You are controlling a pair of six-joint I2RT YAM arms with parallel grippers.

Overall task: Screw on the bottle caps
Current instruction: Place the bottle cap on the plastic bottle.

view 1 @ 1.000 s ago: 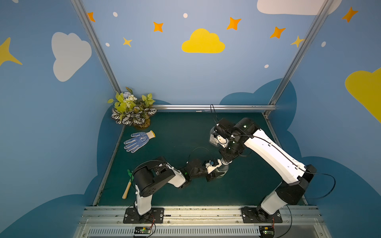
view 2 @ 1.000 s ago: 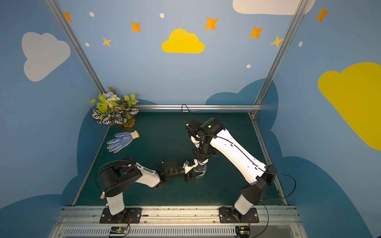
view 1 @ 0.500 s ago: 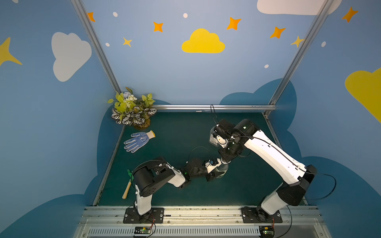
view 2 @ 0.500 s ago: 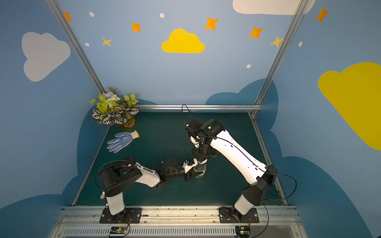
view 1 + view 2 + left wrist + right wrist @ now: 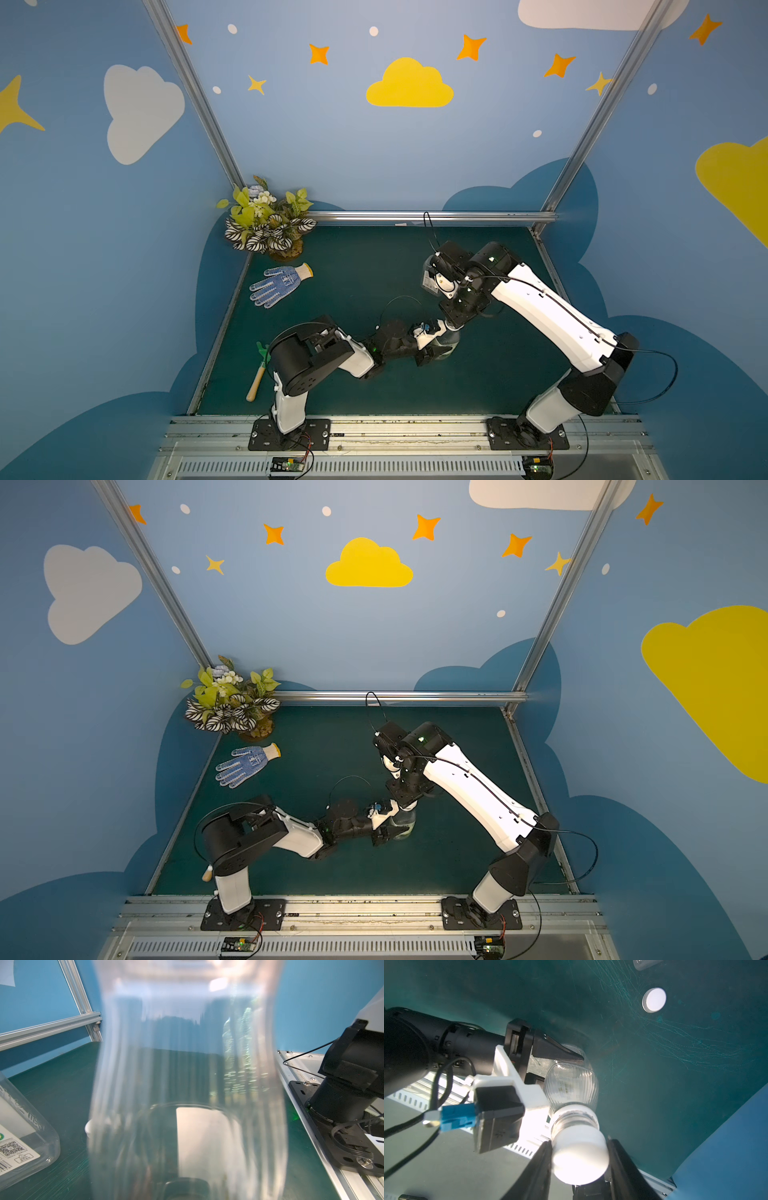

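- The slim round clear plastic bottle [image 5: 571,1086] stood upright near the middle of the dark green worktop [image 5: 353,257].
- A small white round plastic cap [image 5: 580,1159] sat on top of the slim bottle's neck, with the threaded ring showing just below it.
- The right end effector [image 5: 579,1147] came down from above the slim bottle and was closed on that white cap, one black finger [image 5: 544,1159] pressed to each side.
- The left end effector [image 5: 440,347] reached in level from the side and was clamped around the slim bottle's ribbed body. In the right wrist view one tapered black finger [image 5: 558,1052] lay against the far wall of the body, and the other was hidden behind the white camera mount.
- A second white round plastic cap [image 5: 654,1000] lay flat on the worktop near the slim bottle, touching nothing.
- The squat square-shouldered clear plastic bottle with a white label [image 5: 27,1126] rested on the worktop beyond the slim bottle, toward the back wall. The loose cap lay between the two, and I could not tell whether the squat bottle stood upright.
- A blue-dotted white work glove [image 5: 276,284] lay well apart from the slim bottle, toward the left arm's side and the back.
- A potted plant with green and striped leaves [image 5: 268,224] stood farther from the slim bottle than the glove, in the back corner.
- A small wooden-handled tool with a green head [image 5: 257,374] lay on the left arm's far side from the slim bottle.
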